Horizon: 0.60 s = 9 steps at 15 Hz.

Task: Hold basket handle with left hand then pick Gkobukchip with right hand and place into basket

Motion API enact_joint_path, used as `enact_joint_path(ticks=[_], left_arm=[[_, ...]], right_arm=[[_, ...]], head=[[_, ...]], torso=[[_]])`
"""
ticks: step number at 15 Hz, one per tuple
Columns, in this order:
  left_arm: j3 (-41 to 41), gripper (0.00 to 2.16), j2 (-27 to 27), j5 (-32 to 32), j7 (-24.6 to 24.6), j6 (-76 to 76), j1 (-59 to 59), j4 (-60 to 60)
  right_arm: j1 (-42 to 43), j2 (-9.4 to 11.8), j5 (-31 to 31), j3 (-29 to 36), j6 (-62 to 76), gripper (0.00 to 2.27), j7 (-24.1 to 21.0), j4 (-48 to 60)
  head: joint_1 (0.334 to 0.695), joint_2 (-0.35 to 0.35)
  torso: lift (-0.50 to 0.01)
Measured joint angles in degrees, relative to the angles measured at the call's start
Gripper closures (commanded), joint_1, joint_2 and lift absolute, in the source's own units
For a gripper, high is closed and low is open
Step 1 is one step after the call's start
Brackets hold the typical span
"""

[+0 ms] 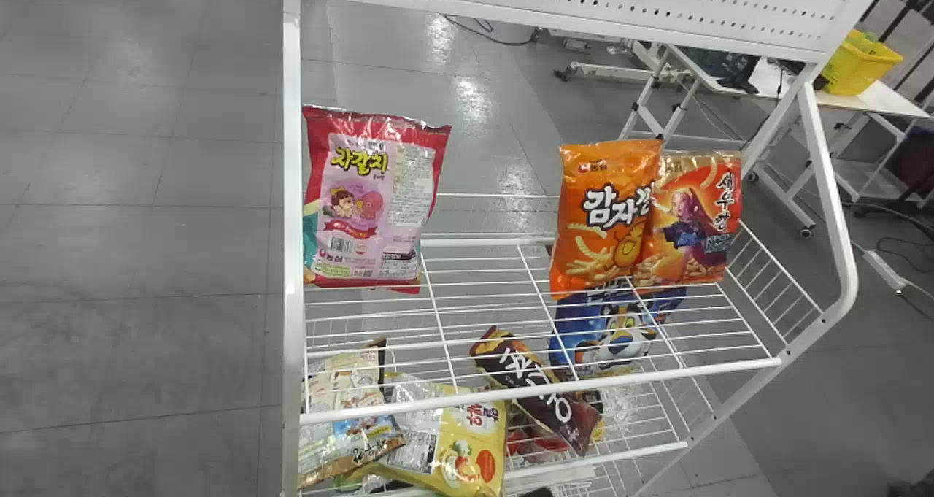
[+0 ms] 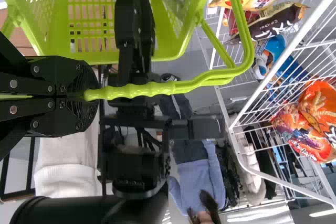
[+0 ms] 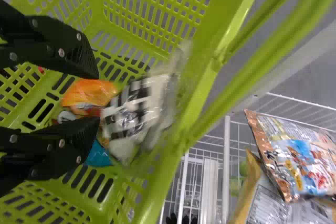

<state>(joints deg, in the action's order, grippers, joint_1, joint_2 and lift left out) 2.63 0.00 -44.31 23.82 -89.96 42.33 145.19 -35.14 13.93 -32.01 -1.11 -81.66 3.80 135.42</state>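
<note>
In the left wrist view my left gripper (image 2: 90,95) is shut on the green handle (image 2: 157,88) of the basket (image 2: 118,57). My right gripper (image 3: 94,98), in the right wrist view, stands open over the inside of the basket (image 3: 210,64). A blurred white, black and silvery bag (image 3: 139,111) lies or drops inside the basket just beyond the fingers; which of the two I cannot tell. It is not held between them. Beside it are an orange packet (image 3: 89,95) and something blue (image 3: 98,156). I cannot tell which bag is the Gkobukchip.
A white wire rack (image 1: 540,395) bears a pink-red bag (image 1: 365,198), two orange bags (image 1: 602,216) on its upper shelf, and a dark bag (image 1: 536,391), a blue bag (image 1: 613,333) and a yellow bag (image 1: 452,438) lower down. Its rails stand close beside the basket.
</note>
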Motion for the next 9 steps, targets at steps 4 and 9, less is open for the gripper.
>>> enact_joint_path(ticks=[4, 9], left_arm=[[0.0, 2.11, 0.0, 0.43, -0.09, 0.0, 0.11, -0.03], [-0.07, 2.11, 0.0, 0.63, -0.18, 0.0, -0.01, -0.11]], right_arm=[[-2.08, 0.03, -4.16, 8.73, -8.03, 0.15, 2.17, 8.77], [-1.67, -1.61, -5.7, 16.82, -6.37, 0.15, 2.26, 13.49]], head=[[0.695, -0.35], [0.695, -0.35]], torso=[[-0.032], [-0.032]])
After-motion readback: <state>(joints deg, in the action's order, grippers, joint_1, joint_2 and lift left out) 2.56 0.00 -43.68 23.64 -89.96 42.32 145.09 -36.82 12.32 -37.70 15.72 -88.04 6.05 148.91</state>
